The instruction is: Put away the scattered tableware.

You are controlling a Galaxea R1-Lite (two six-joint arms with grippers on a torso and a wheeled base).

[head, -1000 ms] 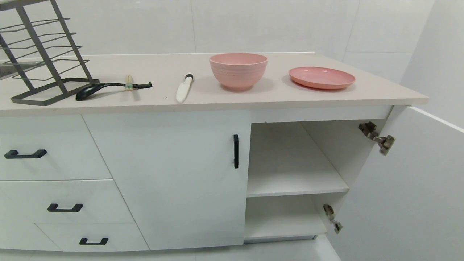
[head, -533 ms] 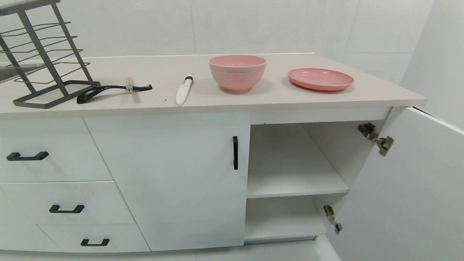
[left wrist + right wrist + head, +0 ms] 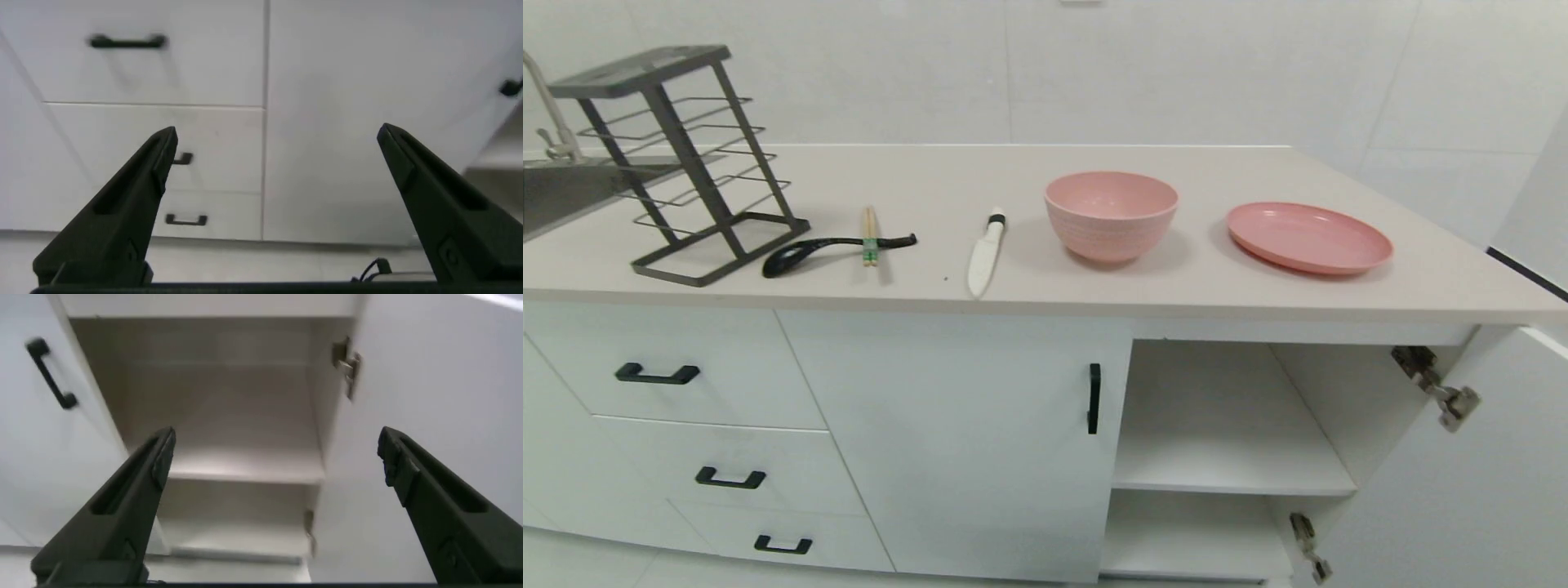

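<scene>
On the worktop [image 3: 1029,175], near its front edge, we see a black spoon [image 3: 792,255], chopsticks [image 3: 870,237] crossing its handle, a white knife [image 3: 984,257], a pink bowl [image 3: 1111,214], then a pink plate [image 3: 1308,237]. Our left gripper [image 3: 275,131] and right gripper [image 3: 275,433] have their jaws wide apart

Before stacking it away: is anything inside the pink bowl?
The pink bowl shows a bare far inner wall with nothing sticking out above it; its bottom is hidden behind the near rim.

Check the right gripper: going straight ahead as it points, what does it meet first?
The right gripper, open, points into the open cabinet between the closed door and the swung-open door. That path looks free until the middle shelf, probably; depth is unclear.
</scene>
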